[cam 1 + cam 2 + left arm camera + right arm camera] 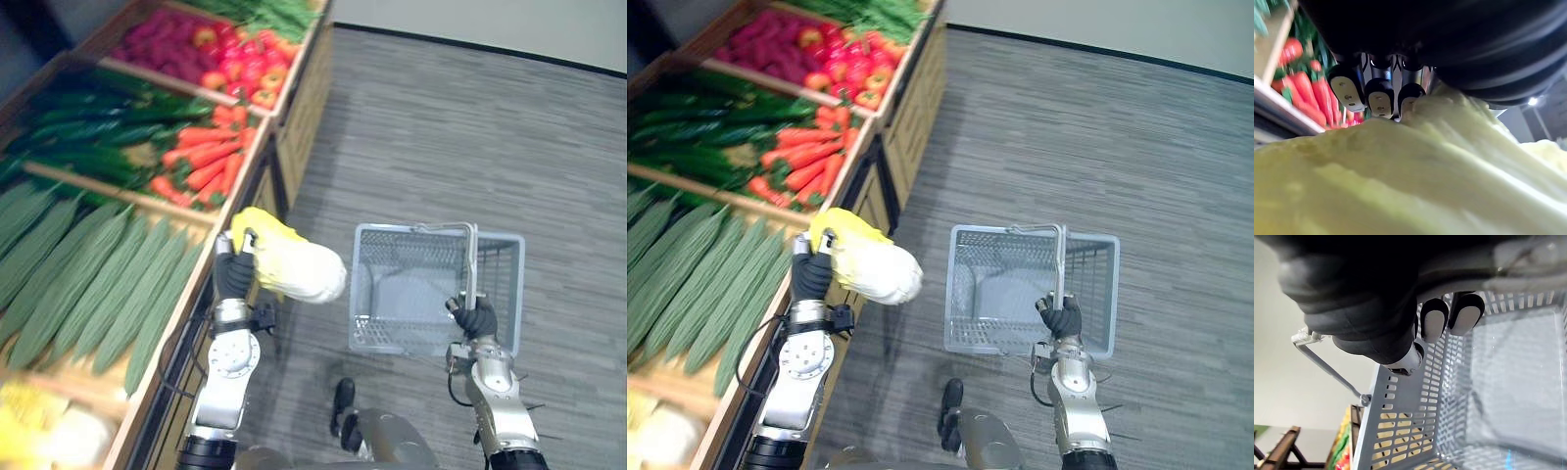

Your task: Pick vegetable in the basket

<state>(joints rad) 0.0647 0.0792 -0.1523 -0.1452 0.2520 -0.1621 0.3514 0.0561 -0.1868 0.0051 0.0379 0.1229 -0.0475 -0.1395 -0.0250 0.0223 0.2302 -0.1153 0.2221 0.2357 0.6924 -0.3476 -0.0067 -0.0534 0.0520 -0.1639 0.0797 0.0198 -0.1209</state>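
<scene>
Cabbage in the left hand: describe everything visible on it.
One long cabbage head: pale whitish-green ribbed leaves, yellow frilly end. It is held roughly level in the air by the left hand, fingers curled over it near the yellow end. It sits beside the vegetable stand edge, short of the grey basket and apart from it.

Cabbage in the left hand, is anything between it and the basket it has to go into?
Nothing visible. The cabbage, gripped by the left hand, hangs beside the open-topped basket, with bare floor between. The raised handle, held by the right hand, crosses the opening's far side.
</scene>
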